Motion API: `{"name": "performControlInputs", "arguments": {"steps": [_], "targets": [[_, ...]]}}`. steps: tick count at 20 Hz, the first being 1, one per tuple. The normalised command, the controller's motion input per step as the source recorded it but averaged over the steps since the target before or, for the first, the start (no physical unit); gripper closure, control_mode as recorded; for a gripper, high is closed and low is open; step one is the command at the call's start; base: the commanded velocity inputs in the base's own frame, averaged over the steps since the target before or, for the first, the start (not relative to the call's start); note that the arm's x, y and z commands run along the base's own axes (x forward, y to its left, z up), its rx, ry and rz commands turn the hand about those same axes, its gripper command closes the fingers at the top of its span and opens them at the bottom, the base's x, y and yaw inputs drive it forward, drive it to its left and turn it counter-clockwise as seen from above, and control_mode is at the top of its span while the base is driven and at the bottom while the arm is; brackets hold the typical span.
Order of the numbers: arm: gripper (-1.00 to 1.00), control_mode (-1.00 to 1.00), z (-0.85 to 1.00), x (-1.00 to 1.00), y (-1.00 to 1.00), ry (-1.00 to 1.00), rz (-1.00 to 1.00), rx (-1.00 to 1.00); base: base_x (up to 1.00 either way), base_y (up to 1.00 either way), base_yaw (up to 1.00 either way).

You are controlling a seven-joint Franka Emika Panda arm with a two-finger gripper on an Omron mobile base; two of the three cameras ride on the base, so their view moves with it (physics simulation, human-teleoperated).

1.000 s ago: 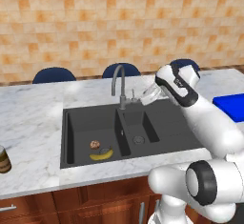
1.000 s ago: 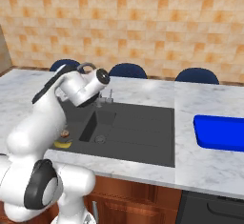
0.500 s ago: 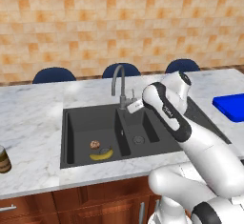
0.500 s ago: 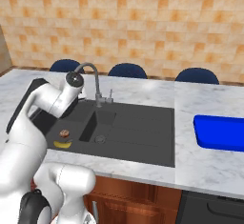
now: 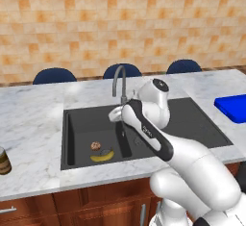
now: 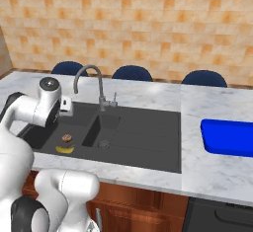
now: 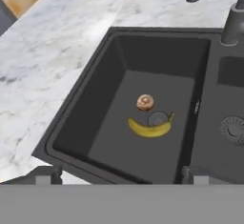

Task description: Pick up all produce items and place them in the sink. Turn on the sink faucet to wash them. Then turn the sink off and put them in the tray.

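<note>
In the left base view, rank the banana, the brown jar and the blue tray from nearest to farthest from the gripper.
1. banana: in the sink's left basin, just below and left of the open gripper.
2. brown jar: on the counter at the far left edge.
3. blue tray: on the counter at the far right; roughly as far as the jar, hard to separate.

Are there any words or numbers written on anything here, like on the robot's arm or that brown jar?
No text can be read anywhere.
Robot arm: a small dark mark on its forearm, too blurred to read.
Brown jar: no readable label.
Blue tray, sink, banana: no writing.
</note>
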Motion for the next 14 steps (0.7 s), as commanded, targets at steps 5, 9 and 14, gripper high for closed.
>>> {"name": "performControlInputs", "arguments": {"steps": [5, 9, 14], "targets": [[-1.0, -1.0, -0.24, 0.0, 0.57, 0.17, -0.25, -0.03, 0.0, 0.0, 0.0], [-1.0, -1.0, -0.17, 0.07, 0.31, 0.13, -0.2, -0.01, 0.0, 0.0, 0.0], [-1.0, -1.0, -0.25, 0.23, 0.11, 0.14, -0.09, 0.0, 0.0, 0.0, 0.0]]}}
